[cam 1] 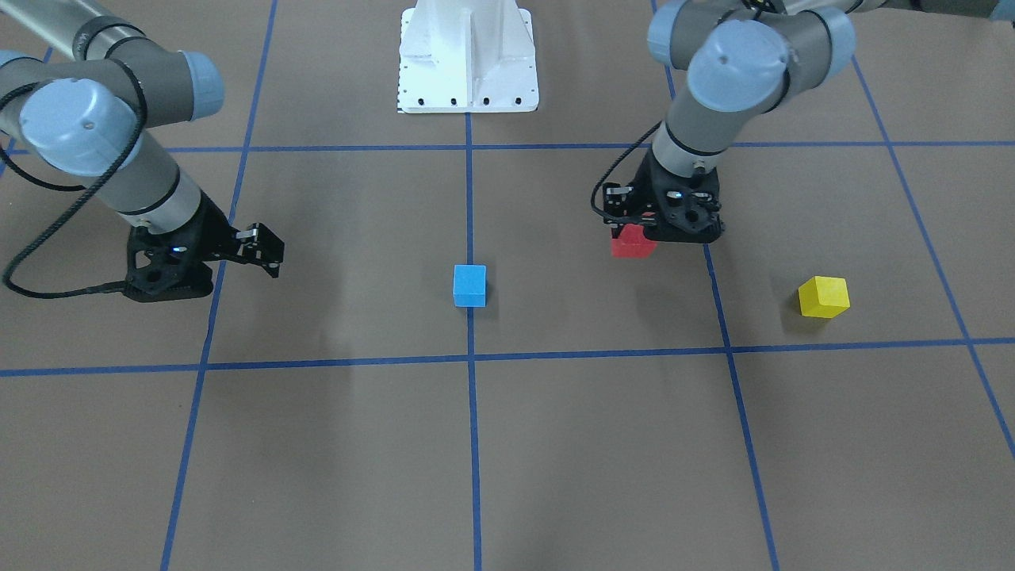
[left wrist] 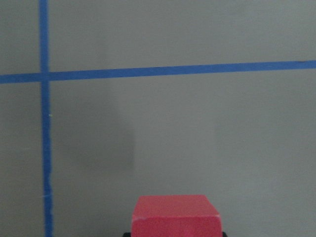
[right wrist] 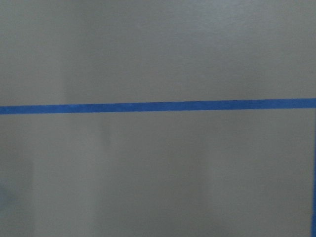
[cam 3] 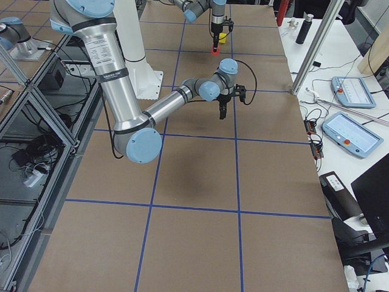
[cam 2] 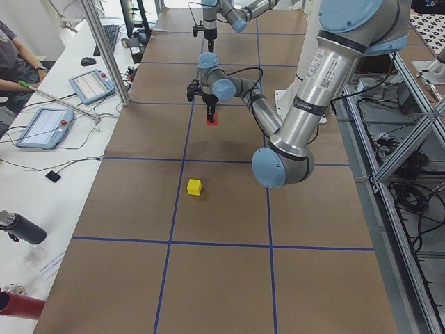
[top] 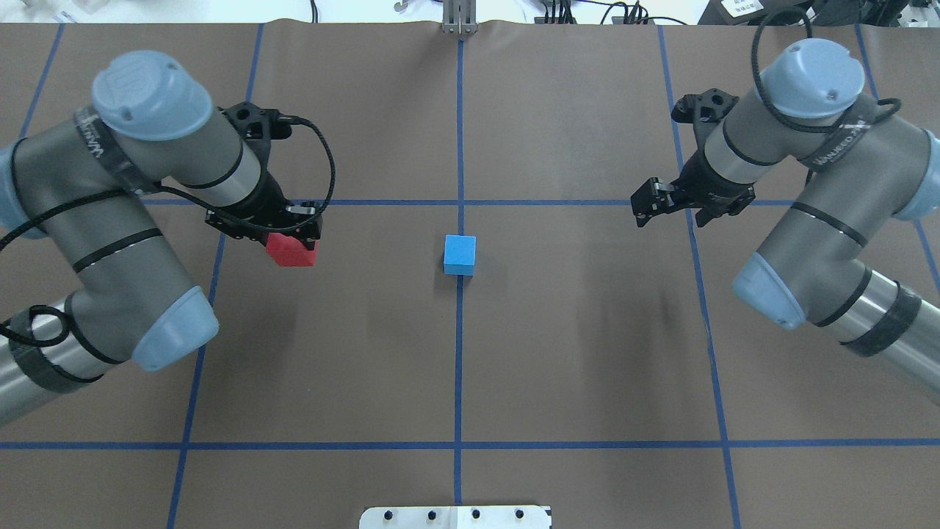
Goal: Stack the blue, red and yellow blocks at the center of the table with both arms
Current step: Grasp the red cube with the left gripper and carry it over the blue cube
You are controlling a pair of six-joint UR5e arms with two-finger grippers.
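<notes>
My left gripper point(top: 294, 241) is shut on the red block point(top: 291, 250), left of the table's centre; the block also shows in the front view point(cam 1: 632, 241) and in the left wrist view point(left wrist: 175, 216). The blue block point(top: 460, 254) sits on the centre tape line, also in the front view point(cam 1: 469, 285). The yellow block point(cam 1: 823, 296) lies on the table beyond the left gripper, hidden under the left arm in the overhead view. My right gripper point(top: 648, 203) is open and empty, well to the right of the blue block.
The white robot base point(cam 1: 468, 59) stands at the table's near edge. Blue tape lines point(top: 459, 367) divide the brown table into a grid. A side bench with tablets point(cam 2: 45, 125) and a seated person runs along the far side.
</notes>
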